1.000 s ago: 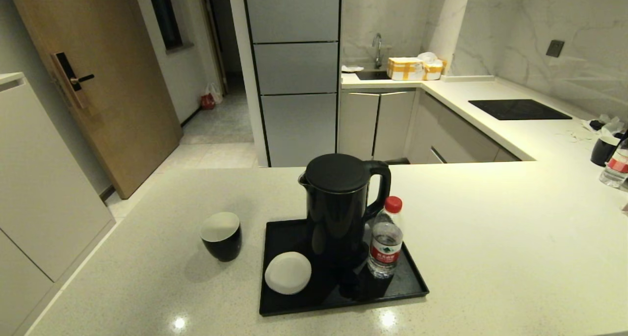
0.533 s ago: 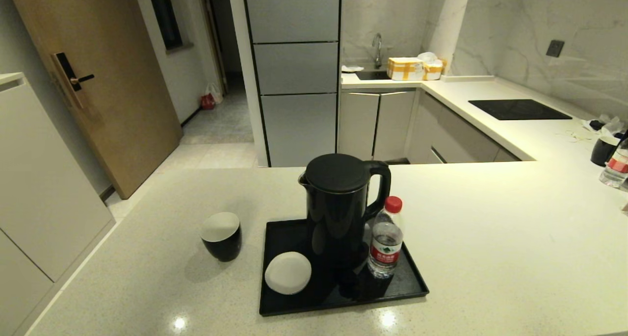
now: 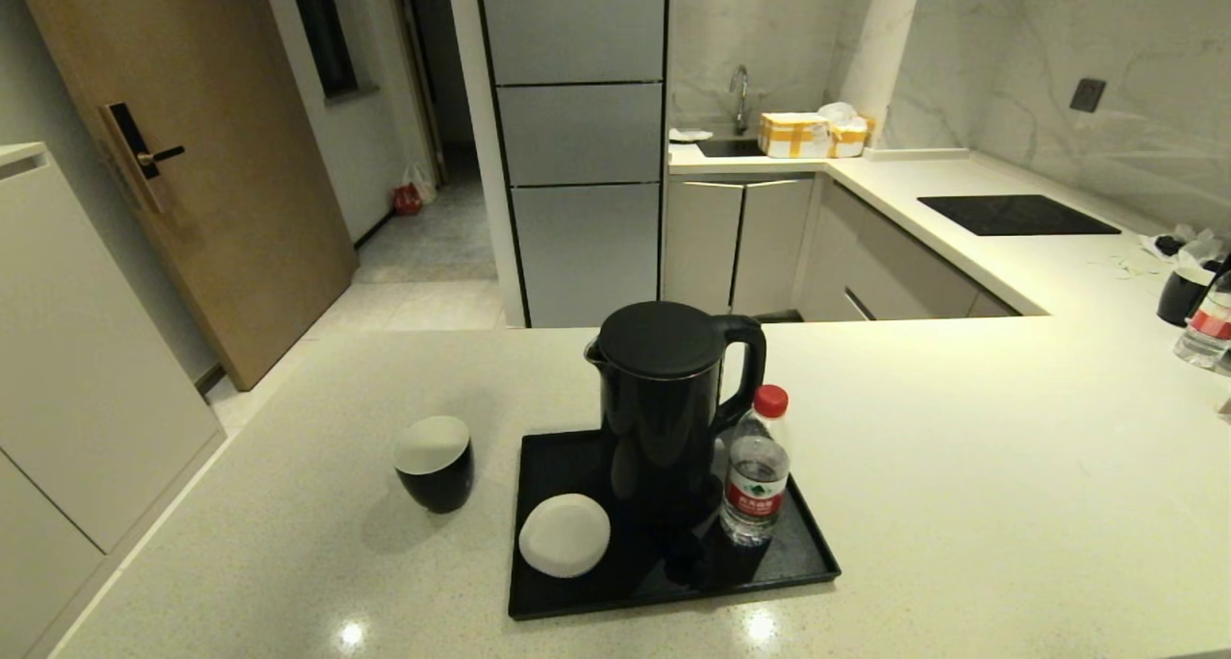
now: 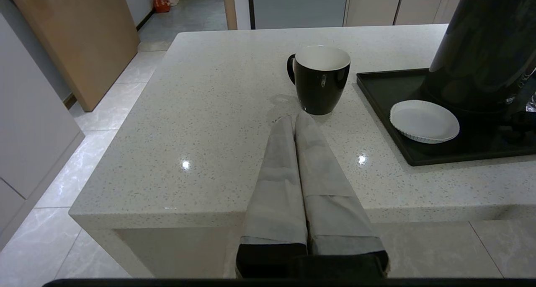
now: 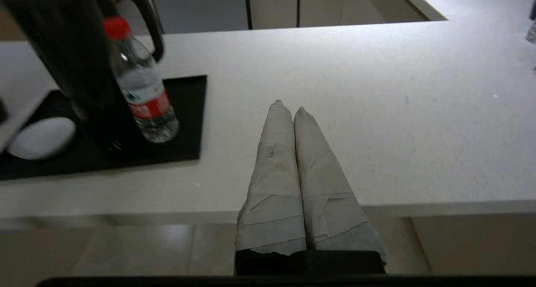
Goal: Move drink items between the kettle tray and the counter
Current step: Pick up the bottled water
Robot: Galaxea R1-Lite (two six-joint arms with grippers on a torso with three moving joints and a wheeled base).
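While the cup [image 3: 433, 464] sits on the counter [image 3: 962, 486] beside the tray [image 3: 577, 596] and the bottle [image 3: 757, 471] touches the kettle [image 3: 664, 409], both grippers, left [image 4: 295, 117] and right [image 5: 289, 107], are held closed and empty. A tight reach could tip the bottle.

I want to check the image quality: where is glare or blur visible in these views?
Head view: two small bright light spots on the counter near the kettle tray. Left wrist view: sharp, with two similar spots beside the shut left hand. Right wrist view: the water bottle and kettle look smeared.
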